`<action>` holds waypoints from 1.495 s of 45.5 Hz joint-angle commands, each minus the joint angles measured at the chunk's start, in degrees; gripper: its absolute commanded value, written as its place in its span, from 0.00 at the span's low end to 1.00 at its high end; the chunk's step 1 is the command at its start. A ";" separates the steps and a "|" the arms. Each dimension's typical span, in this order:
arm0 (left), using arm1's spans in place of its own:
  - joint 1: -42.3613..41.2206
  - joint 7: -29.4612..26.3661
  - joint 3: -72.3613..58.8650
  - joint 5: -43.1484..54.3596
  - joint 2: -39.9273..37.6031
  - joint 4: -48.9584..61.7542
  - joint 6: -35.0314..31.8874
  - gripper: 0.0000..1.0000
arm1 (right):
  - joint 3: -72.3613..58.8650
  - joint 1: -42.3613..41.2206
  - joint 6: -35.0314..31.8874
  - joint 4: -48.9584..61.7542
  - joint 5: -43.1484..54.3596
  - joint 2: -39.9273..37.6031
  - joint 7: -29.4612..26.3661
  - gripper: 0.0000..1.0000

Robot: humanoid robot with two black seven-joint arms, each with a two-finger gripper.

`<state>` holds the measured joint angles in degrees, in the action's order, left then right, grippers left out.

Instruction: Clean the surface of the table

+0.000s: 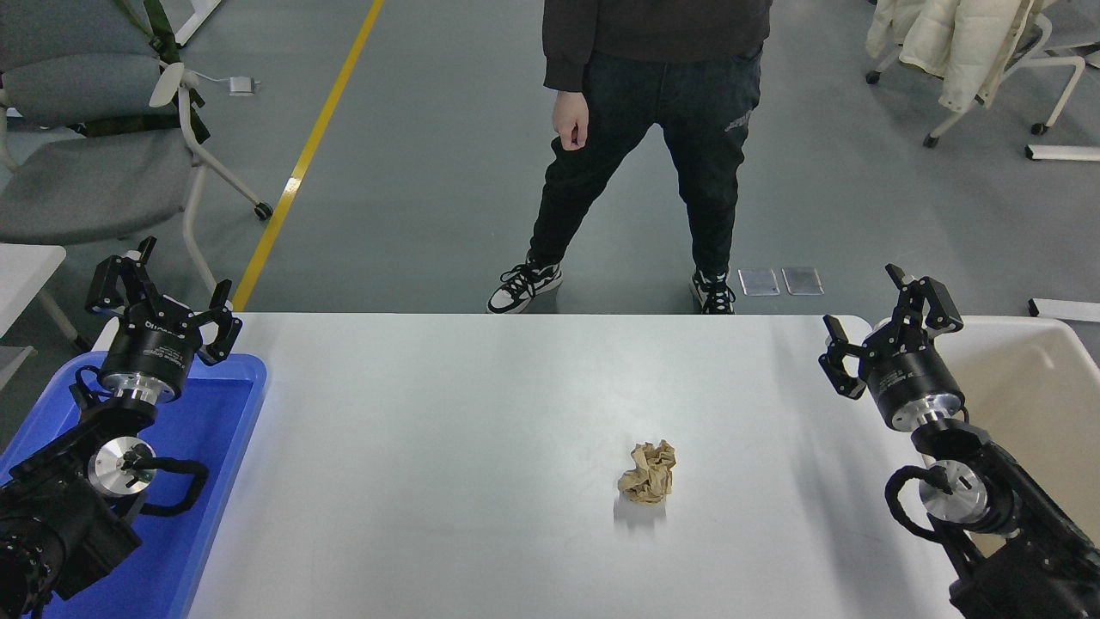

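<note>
a crumpled brown paper ball (649,472) lies right of centre on the table surface (447,447). the left gripper (163,297) hangs spread over the blue tray (219,413). the right gripper (885,331), apparently wide, hovers near the beige tub (1044,378). a person (653,129) stands beyond.

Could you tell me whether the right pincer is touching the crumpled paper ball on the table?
Apart. The head view shows the right pincer open near the table's far right corner, with bare white table between it and the paper ball.

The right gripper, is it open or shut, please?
Open: the right gripper's fingers stand spread apart, holding nothing, above the table surface's far right corner.
</note>
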<state>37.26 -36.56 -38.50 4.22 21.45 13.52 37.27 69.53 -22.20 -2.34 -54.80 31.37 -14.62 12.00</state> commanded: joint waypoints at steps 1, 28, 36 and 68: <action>0.00 0.00 0.00 0.00 0.00 0.02 0.00 1.00 | -9.57 -1.00 9.01 -11.37 0.80 -4.45 -7.52 0.99; 0.00 0.00 0.00 0.00 0.00 0.02 0.17 1.00 | -45.34 -17.35 -1.43 -26.93 32.25 -18.78 -14.73 0.99; 0.00 0.00 0.00 0.00 0.00 -0.07 0.17 1.00 | -57.12 -24.90 -2.58 -26.93 40.60 -18.43 -14.64 0.99; 0.09 0.00 0.00 0.00 0.00 -0.07 0.17 1.00 | -78.49 -31.85 6.73 -6.46 64.96 -0.67 -10.60 0.99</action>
<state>37.29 -36.56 -38.50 4.22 21.45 13.52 37.44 -4.55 -55.55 -1.30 -69.77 89.77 -20.69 -0.26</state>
